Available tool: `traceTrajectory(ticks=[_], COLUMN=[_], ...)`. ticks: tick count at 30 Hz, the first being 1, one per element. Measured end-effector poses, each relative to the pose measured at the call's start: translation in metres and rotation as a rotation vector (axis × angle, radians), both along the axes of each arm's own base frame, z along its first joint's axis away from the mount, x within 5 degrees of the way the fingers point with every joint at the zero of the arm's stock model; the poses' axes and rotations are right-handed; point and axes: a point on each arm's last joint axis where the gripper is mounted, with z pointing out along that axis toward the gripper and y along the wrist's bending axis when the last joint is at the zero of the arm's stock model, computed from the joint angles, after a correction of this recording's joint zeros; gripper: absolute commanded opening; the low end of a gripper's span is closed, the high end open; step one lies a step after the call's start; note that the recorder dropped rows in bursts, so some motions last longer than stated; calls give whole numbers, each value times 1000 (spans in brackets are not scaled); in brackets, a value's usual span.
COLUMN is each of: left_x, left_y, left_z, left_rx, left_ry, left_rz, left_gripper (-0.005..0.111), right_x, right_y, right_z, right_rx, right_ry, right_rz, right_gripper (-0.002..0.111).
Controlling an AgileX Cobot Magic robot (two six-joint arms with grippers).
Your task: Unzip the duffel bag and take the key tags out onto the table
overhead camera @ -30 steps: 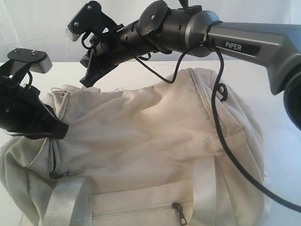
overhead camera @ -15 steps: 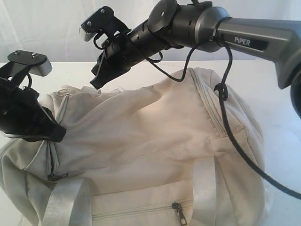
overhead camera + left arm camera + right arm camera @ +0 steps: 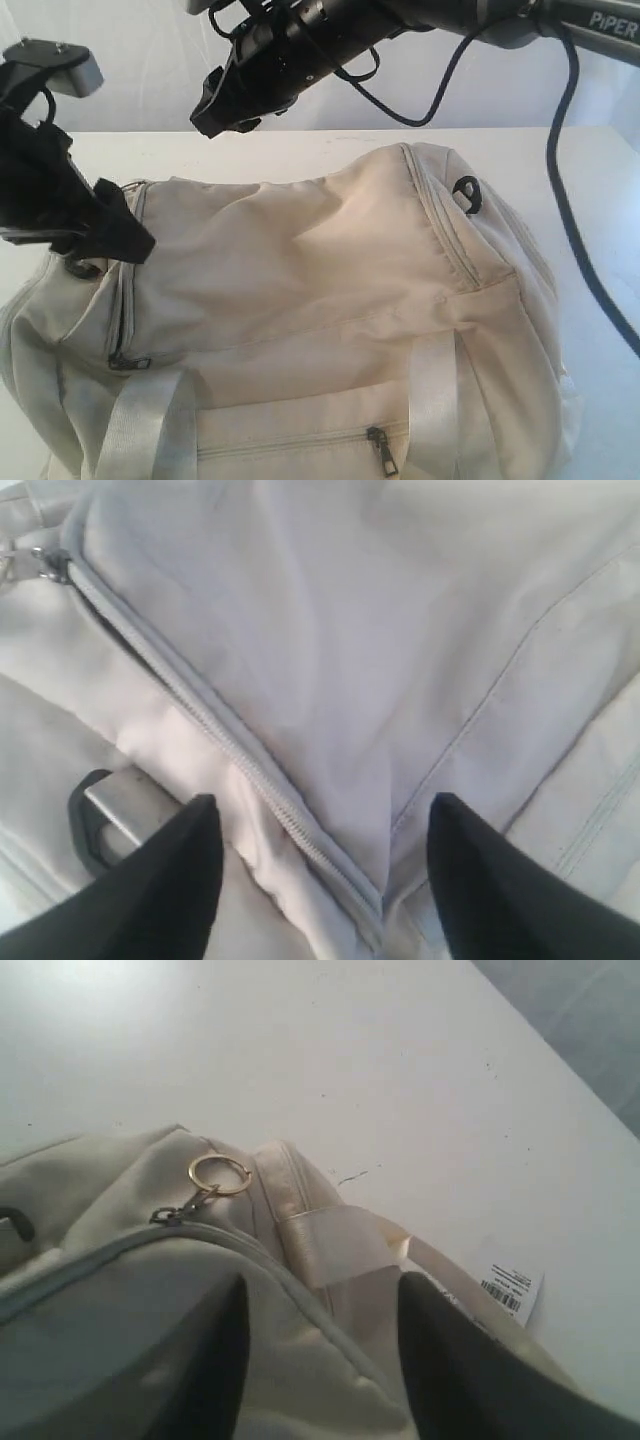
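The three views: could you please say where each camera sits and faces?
Exterior: off the arms, facing across the duffel bag to the table; the left arm and right arm show.
Left wrist: above the bag's zipper, looking down; open jaws show.
Right wrist: facing the bag's end and table; open jaws show.
All share the bag.

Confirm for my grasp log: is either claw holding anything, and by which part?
Nothing is held. The left claw and the right claw both stand open over the duffel bag.
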Motion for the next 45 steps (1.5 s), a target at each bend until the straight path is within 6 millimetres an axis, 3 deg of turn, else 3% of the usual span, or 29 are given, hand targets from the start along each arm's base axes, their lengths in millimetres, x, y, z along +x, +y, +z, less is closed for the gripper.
traceTrajectory(ticks=[4,8,13,18,23,33,42,45], left_x=[-2,-12,-40,-55,-59,-59,-59,-59], left_y=[5,7,15,20,19,19,19,19], left_z=[4,-13,-29,-46,-60,-61,-61,-61], left_rx=[25,61,45,43,19,9,8,8], left_ry=[30,139,120,122,140,141,139,139], left_rz=[21,12,46,63,81,86,87,87], left_gripper=[63,63,63,63,63,63,63,63], right_x=[0,13,33,39,41,53,35,33], right_y=[0,8,25,48,73,78,103,106], right_z=[5,4,-22,-48,-57,-66,-71,-75], right_rx=[38,60,75,107,141,63,-40,-77], right_ry=[40,95,220,277,231,189,151,143], right_rz=[-51,-59,6,43,34,-16,37,32], right_gripper=[45,46,59,60,60,65,65,59])
